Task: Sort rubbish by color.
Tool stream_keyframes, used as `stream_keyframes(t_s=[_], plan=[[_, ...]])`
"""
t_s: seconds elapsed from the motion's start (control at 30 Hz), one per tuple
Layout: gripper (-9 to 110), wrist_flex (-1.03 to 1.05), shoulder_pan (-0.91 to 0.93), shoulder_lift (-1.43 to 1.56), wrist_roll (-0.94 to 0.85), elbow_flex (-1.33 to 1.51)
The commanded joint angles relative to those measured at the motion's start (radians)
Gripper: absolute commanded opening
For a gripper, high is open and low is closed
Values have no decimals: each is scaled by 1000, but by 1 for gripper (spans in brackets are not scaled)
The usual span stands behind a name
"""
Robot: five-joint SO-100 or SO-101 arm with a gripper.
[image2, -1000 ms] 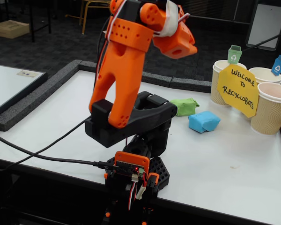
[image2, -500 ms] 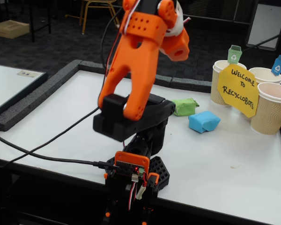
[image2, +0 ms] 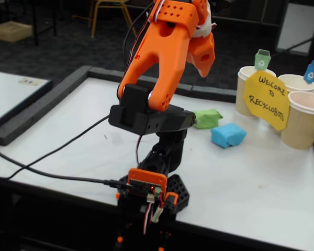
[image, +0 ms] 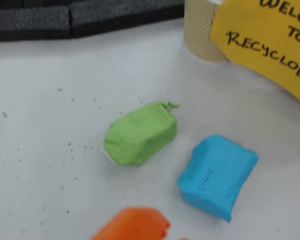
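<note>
Lining up on the green lump (image: 141, 133) first

I'd drop straight down and centre on it, clear of the blue lump (image: 218, 175) just right; can't tell whether my gripper (image2: 203, 49) is apart.

White table (image2: 261, 178), bordered by dark foam strips (image2: 42, 107) at left and far edges. In the fixed view, green lump (image2: 206, 118) and blue lump (image2: 227, 134) just beside each other right of centre; three ribbed paper cups (image2: 302, 121) with a yellow sign (image2: 266, 100) at far right. Arm base (image2: 152, 196) and black cable (image2: 47, 172) along the near edge.
</note>
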Motion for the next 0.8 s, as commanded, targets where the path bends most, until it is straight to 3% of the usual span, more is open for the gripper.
stream_keyframes(t_s=[0.0,0.27,0.77], plan=[[0,-12,28,-23,-28,-54],[0,-101,121,-121,-101,-60],[0,-413,371,-368,-407,-63]])
